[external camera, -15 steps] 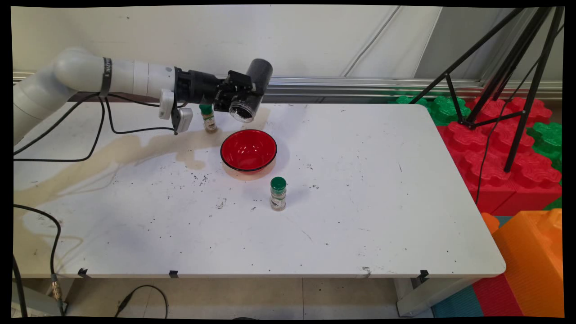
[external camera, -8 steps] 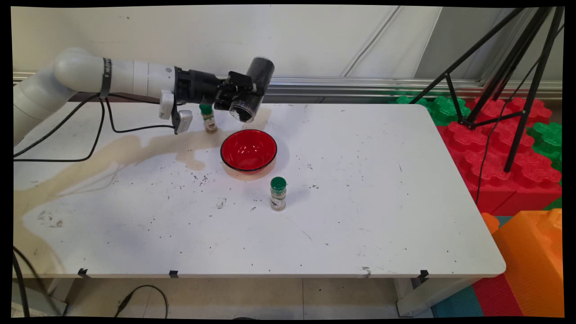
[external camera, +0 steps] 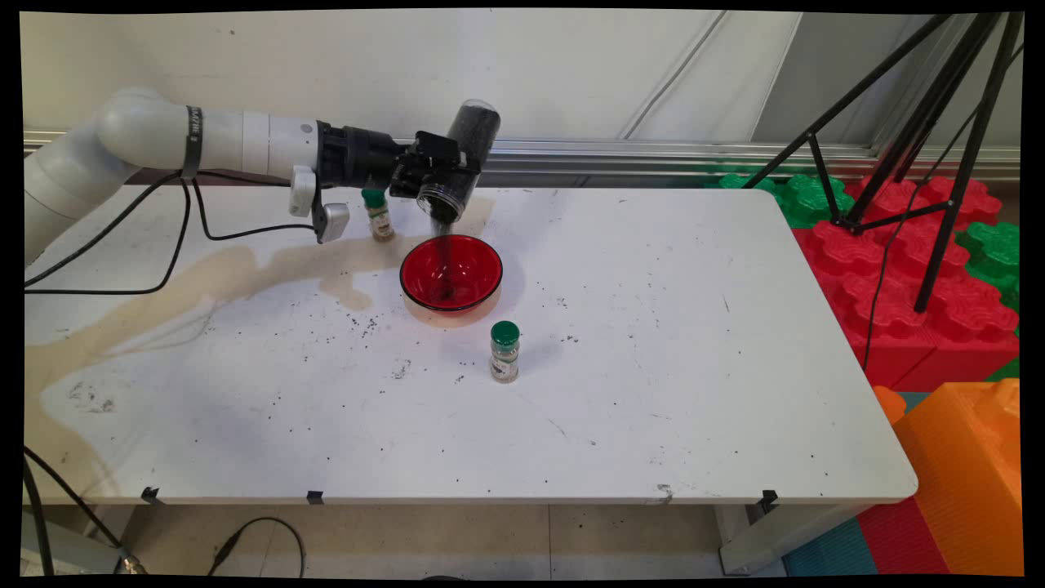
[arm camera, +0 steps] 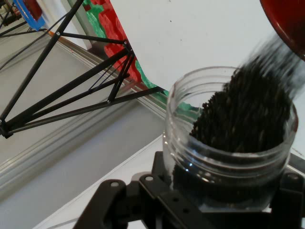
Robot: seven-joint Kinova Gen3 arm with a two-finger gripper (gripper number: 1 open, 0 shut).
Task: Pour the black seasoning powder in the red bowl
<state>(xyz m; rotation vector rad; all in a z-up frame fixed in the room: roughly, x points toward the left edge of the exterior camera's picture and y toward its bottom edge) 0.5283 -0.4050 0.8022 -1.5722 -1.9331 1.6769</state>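
The white table (external camera: 653, 392) carries a long brownish stain on its left side and a scatter of dark specks around the middle. To its right stand red, green and orange foam blocks (external camera: 898, 269) and a black tripod (external camera: 922, 147).

The white arm (external camera: 204, 139) reaches in from the left, level above the table's far edge. Its gripper (external camera: 437, 167) is clamped across a clear plastic jar (external camera: 459, 163) filled with dark grains. The jar is tipped mouth-down toward the camera, with its base raised toward the wall.

A thin dark stream (external camera: 441, 245) falls from the jar's mouth into the red bowl (external camera: 451, 273), which sits on the table just below and in front of the jar. In the hand view the grains (arm camera: 243, 119) crowd at the jar's open rim (arm camera: 224, 157) and spill over toward the bowl's red edge (arm camera: 286, 24).

The step in hand looks like pouring. A steady tilt held over the bowl's centre would keep the stream inside the rim.

Two small green-capped spice jars stand upright. One spice jar (external camera: 504, 353) is in front of the bowl. The other spice jar (external camera: 378, 214) is behind the bowl, to its left and just below the wrist.
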